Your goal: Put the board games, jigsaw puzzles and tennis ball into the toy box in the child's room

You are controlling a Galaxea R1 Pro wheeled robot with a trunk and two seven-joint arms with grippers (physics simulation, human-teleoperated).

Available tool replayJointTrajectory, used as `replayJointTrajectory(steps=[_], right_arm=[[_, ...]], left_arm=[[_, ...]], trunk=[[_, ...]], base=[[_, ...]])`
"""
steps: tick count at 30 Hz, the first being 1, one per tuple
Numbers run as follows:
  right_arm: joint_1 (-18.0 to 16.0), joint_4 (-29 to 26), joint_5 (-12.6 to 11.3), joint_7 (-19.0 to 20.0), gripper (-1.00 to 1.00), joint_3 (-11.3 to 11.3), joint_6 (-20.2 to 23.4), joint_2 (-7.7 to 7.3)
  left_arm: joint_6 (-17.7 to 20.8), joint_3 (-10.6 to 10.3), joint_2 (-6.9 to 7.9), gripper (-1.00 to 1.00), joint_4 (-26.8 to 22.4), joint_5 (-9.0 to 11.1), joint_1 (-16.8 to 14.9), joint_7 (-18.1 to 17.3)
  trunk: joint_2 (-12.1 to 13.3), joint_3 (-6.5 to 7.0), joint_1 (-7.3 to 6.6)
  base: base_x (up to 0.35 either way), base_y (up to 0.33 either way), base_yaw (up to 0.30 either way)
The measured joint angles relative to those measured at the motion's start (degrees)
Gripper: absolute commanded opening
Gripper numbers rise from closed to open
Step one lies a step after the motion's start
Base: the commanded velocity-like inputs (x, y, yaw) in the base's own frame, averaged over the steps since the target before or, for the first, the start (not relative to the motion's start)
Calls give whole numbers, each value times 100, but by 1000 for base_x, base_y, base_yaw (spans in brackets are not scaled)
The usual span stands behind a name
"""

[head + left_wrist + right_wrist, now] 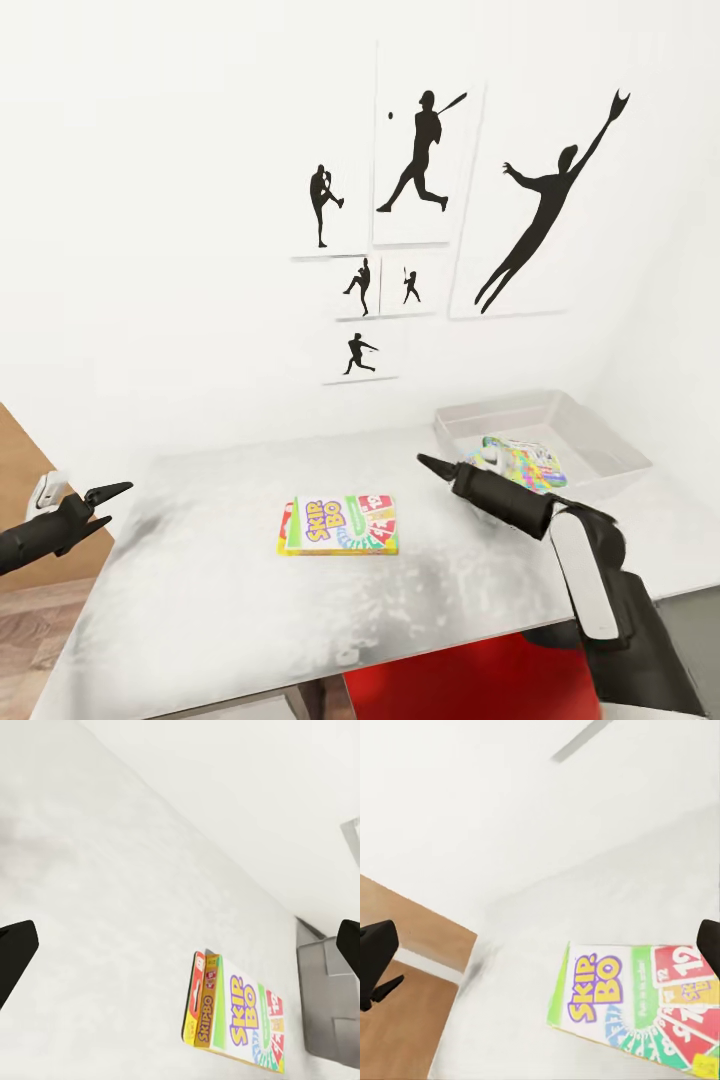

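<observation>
Head camera high over table (pixel 200 600), both wrist cameras closer, sharing Skip-Bo box (pixel 338 525)

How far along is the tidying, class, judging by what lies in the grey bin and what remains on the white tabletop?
Partly done. The shallow light-grey toy box already holds a multicolour jigsaw puzzle board; what else lies inside cannot be told. Nothing is in hand: the left gripper and right gripper are both open above the white table. The green-edged Skip-Bo board game box still lies flat on it, outside the box.
</observation>
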Motion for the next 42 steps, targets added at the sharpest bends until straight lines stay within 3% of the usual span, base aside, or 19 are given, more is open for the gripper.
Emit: replayJointTrajectory(steps=[6, 9, 10, 15, 16, 18, 19, 22, 25, 30, 42], right_arm=[[-807, 451, -8, -1433, 100, 281, 464, 574], [-1268, 953, 25, -2167, 100, 456, 623, 888], [-1644, 1469, 66, -2673, 100, 560, 641, 1069], [-2603, 3120, 101, -3805, 100, 687, 382, 1121], [-2949, 3796, 95, -4122, 100, 709, 148, 1121], [-3299, 4495, 95, -4371, 100, 723, -138, 1121], [-3591, 5115, 108, -4527, 100, 732, -401, 1121], [-4045, 6156, 118, -4698, 100, 743, -806, 1121], [-4298, 6694, 123, -4772, 100, 747, -994, 1121], [-4442, 6985, 135, -4801, 100, 752, -1094, 1121], [-4465, 6943, 151, -4747, 100, 777, -1180, 1121]], left_arm=[[5, -1, 1, 100, 0, 5, 0, -6], [6, -1, 1, 100, 0, 7, 0, -9], [7, -8, 0, 100, 1, 6, -1, -11], [8, -15, 1, 100, 0, 8, 0, -20], [9, -16, 0, 100, 0, 9, 0, -30], [9, -18, -3, 100, 0, 8, 0, -36], [9, -37, -5, 100, -3, 9, 0, -40], [9, -127, -6, 100, -7, 9, 0, -45], [9, -207, -4, 100, -5, 9, 0, -46], [10, -249, 9, 100, -4, 10, 0, -67], [28, -233, 56, 100, 1, -13, 0, -466]], trunk=[[0, 0, 0], [0, 0, 0], [2, 1, 1], [1, 0, 0], [1, 1, 1], [0, 0, 0], [1, 1, 0], [1, 0, 0], [0, 0, 0], [0, 0, 0], [0, 0, 0]], base=[[0, 0, 0], [0, 0, 0], [0, 0, 0], [0, 0, 0], [0, 0, 0], [0, 0, 0], [0, 0, 0], [0, 0, 0], [0, 0, 0], [0, 0, 0], [0, 0, 0]])
